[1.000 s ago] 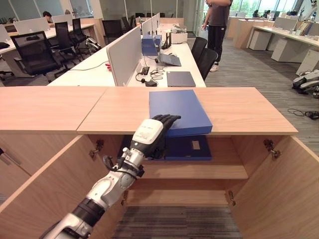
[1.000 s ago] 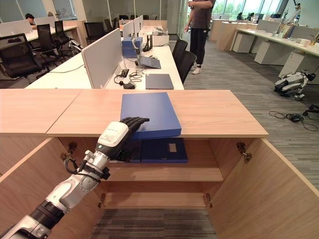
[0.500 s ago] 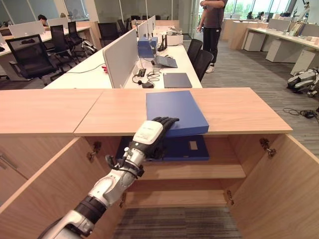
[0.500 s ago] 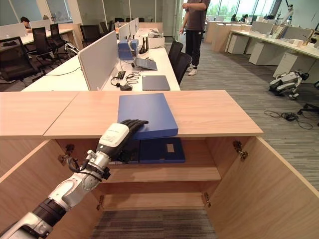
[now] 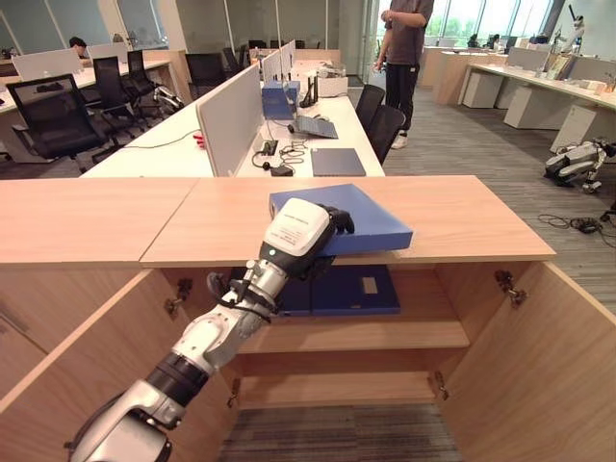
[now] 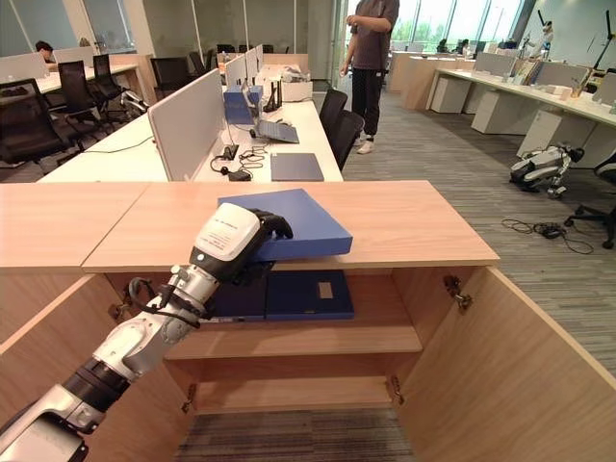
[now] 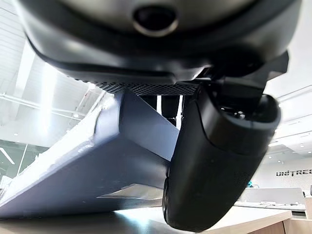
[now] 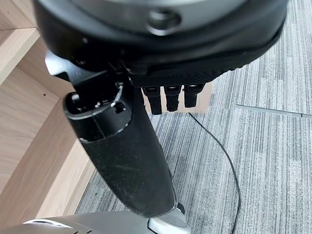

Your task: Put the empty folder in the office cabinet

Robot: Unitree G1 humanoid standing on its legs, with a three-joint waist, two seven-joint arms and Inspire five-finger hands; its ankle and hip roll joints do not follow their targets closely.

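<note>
Flat blue folder point(image 5: 358, 218) lay on light wooden cabinet top point(image 5: 462, 217), near edge lifted and tilted up; 1 second before it lay flat. Left hand point(image 5: 306, 229) curled round that edge, thumb under, holding it. Pick-up looked started. Second blue folder point(image 5: 351, 289) sat on shelf below. Right hand point(image 8: 124, 146) hung over grey carpet point(image 8: 273, 161), fingers loose, holding nothing.

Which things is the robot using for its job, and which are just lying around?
For the job:
blue folder, near edge lifted
left hand gripping it
open cabinet

Just lying about:
second folder on the shelf
laptop on the desk
standing person
</note>
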